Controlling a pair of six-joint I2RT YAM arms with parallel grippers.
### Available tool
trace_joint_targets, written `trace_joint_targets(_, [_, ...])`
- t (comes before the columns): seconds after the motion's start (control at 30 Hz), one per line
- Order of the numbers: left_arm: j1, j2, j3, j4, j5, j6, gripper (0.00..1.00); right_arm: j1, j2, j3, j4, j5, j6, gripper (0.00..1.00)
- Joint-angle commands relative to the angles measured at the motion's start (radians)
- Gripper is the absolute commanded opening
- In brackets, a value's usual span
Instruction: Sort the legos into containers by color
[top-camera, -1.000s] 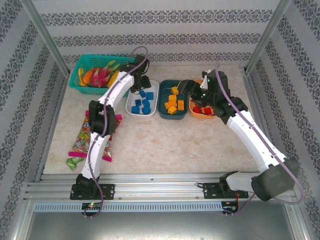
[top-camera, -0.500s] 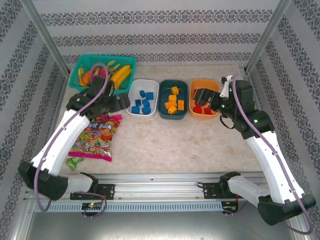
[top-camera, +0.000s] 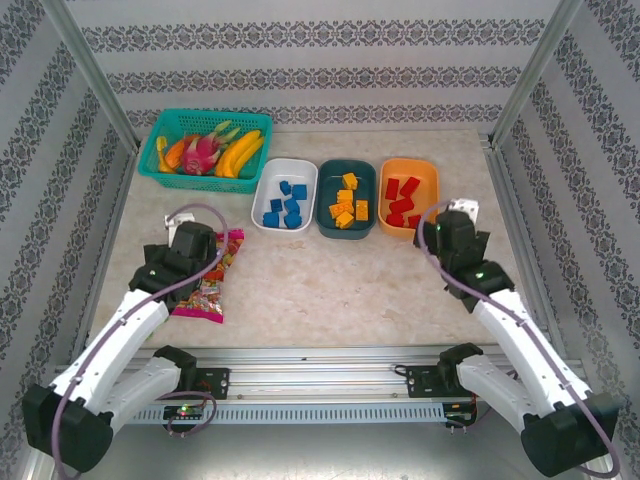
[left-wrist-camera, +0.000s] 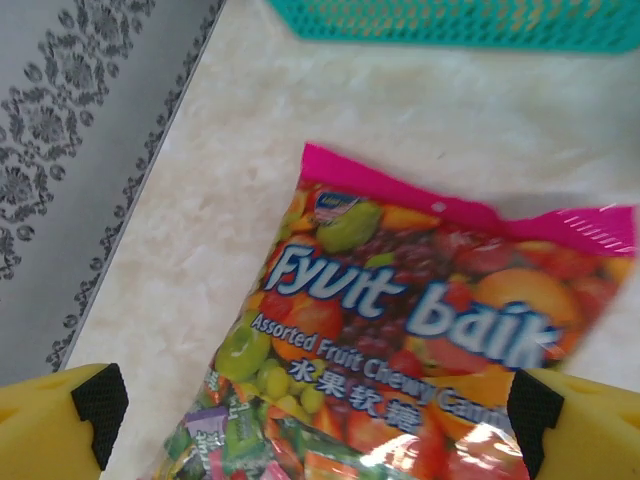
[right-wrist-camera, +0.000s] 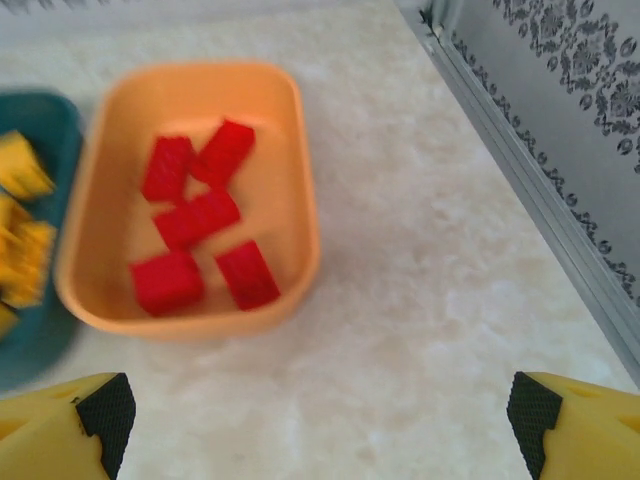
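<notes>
Three containers stand in a row at the back. The white dish (top-camera: 306, 174) holds blue legos (top-camera: 285, 205), the dark teal dish (top-camera: 329, 172) holds yellow-orange legos (top-camera: 347, 205), and the orange dish (top-camera: 426, 175) holds red legos (top-camera: 402, 206). My left gripper (top-camera: 208, 248) hovers open over a candy bag, nothing between its yellow fingers (left-wrist-camera: 60, 425). My right gripper (top-camera: 440, 226) stands open and empty just in front of the orange dish (right-wrist-camera: 292, 130), above bare table. Several red legos (right-wrist-camera: 195, 215) lie in that dish, with the teal dish (right-wrist-camera: 45, 110) and yellow legos (right-wrist-camera: 20, 170) at the left edge.
A colourful candy bag (top-camera: 205, 292) (left-wrist-camera: 400, 320) lies on the left of the table under my left gripper. A teal mesh basket (top-camera: 168, 122) (left-wrist-camera: 450, 25) of fruit stands at the back left. A metal frame rail (right-wrist-camera: 520, 150) borders the table on the right.
Both arms have drawn back from the dishes toward the near edge, the left one swinging over the candy bag. Both grippers have opened wide and hold nothing.
</notes>
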Motion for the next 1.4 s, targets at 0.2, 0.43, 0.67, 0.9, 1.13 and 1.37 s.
trace_joint_targets(0.2, [0.192, 0.117, -0.262, 0.636, 0.229, 0.159, 1.00, -0.105, 0.089, -0.281, 0.500, -0.036, -0.150, 0.98])
trace_joint_targets(0.43, [0.267, 0.464, -0.162, 0.873, 0.376, 0.186, 1.00, -0.178, 0.313, -0.270, 0.781, -0.173, -0.200, 0.98])
trace_joint_targets(0.67, [0.336, 0.663, -0.046, 0.994, 0.525, 0.164, 1.00, -0.225, 0.508, -0.207, 1.017, -0.266, -0.253, 0.98])
trace_joint_targets(0.9, [0.328, 0.605, -0.272, 1.360, 0.601, 0.209, 1.00, -0.264, 0.645, -0.312, 1.364, -0.367, -0.246, 0.98])
trace_joint_targets(1.13, [0.315, 0.648, -0.292, 1.421, 0.559, 0.207, 1.00, -0.250, 0.640, -0.288, 1.294, -0.306, -0.248, 0.98])
trace_joint_targets(1.37, [0.314, 0.650, -0.294, 1.429, 0.558, 0.209, 1.00, -0.249, 0.636, -0.289, 1.291, -0.303, -0.246, 0.98])
